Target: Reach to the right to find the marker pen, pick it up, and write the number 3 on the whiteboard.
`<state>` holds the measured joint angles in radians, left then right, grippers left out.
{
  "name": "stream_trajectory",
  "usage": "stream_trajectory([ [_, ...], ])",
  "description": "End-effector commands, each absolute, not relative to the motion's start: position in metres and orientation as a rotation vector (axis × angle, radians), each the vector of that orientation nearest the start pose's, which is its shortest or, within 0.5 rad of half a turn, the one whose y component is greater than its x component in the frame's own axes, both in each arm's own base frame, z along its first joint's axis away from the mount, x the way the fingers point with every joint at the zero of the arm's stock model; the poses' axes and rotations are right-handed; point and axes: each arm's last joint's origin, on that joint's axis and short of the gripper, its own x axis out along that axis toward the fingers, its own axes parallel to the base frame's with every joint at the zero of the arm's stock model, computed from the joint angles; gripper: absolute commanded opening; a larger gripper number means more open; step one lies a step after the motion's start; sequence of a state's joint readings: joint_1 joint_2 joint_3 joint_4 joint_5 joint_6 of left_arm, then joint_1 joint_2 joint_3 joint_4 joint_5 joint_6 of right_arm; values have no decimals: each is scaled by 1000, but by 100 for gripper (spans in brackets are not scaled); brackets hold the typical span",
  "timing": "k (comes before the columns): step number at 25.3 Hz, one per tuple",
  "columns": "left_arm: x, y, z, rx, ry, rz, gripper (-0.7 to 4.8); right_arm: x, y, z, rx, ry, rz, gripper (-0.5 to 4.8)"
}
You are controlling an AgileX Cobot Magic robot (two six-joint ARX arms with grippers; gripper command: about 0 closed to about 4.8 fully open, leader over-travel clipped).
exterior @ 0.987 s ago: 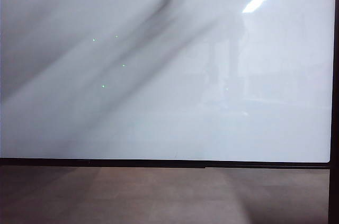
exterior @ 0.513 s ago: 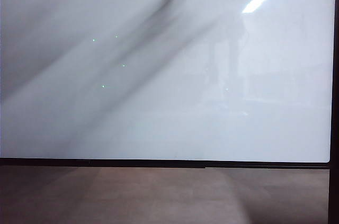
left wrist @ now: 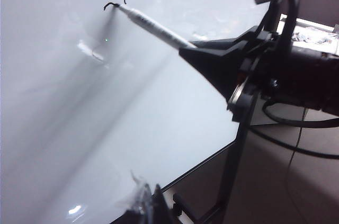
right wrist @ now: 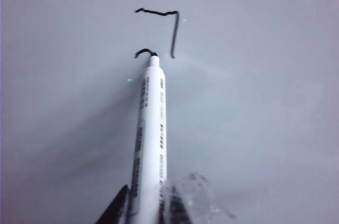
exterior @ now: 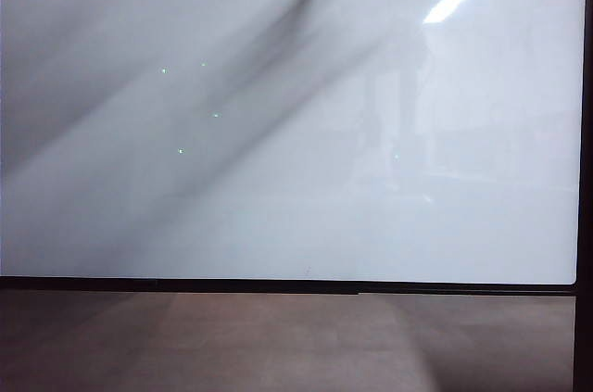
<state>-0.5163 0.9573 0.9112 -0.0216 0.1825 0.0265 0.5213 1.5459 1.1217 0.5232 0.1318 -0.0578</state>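
The right gripper (right wrist: 151,211) clamps the marker pen (right wrist: 149,144), whose tip beyond the jaws touches the whiteboard (right wrist: 254,102) at the unfinished number 3 (right wrist: 159,28) (two strokes). The left gripper (left wrist: 145,208) is barely visible; cannot tell its jaws' state.

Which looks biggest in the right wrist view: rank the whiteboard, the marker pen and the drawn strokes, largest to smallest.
1. The whiteboard: fills the whole view.
2. The marker pen: long white barrel held by the right end effector, though its nearness to the camera enlarges it.
3. The drawn strokes: thin black lines at the pen's tip, clearly smallest.
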Motion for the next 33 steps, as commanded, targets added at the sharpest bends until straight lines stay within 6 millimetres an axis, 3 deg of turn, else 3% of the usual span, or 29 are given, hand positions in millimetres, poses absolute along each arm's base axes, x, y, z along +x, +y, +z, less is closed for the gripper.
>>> stream_trajectory([
  [1,180,-109,364,39,50,-704,-5,308,170,338,-19,-109,330,49],
  [33,180,-109,363,39,53,-704,-5,305,170,331,-54,-5,374,48],
])
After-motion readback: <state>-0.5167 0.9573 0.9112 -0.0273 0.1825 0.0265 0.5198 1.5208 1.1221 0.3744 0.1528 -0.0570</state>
